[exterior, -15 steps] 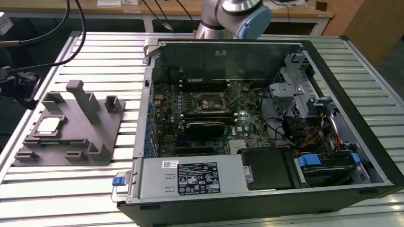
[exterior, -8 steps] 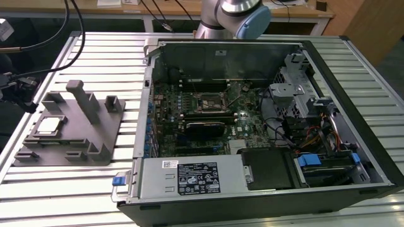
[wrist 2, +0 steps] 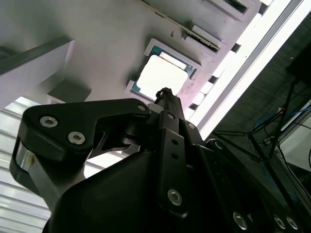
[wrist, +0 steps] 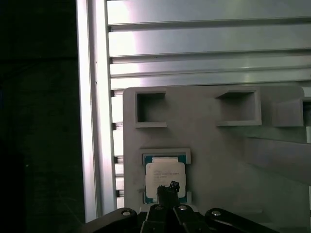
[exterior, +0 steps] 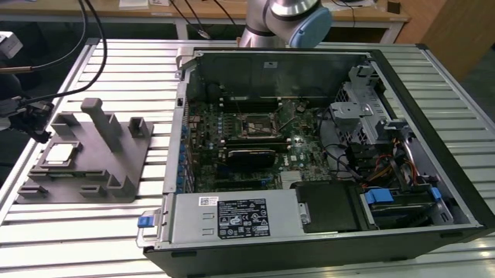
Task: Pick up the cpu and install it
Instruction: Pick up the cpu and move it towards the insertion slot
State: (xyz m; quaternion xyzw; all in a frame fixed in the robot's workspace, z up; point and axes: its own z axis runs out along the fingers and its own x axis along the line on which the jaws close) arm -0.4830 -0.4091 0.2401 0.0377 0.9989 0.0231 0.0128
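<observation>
**Centre on the cpu before descending**

My gripper [wrist: 167,189] hangs pressed together, pinching nothing. The cpu [wrist: 165,174] lies just beneath its tip, seated in the grey fixture's [wrist: 218,145] recess. I judge that squaring up over the chip and staying level matter most.

Slatted metal table [exterior: 77,231] carries grey fixture [exterior: 116,168], open computer case [exterior: 270,258].

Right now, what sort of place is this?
Probably a robotics lab workbench for computer assembly: an open black desktop computer case lies on a slotted aluminium table, beside a grey plastic fixture holding the small silvery square cpu.
</observation>
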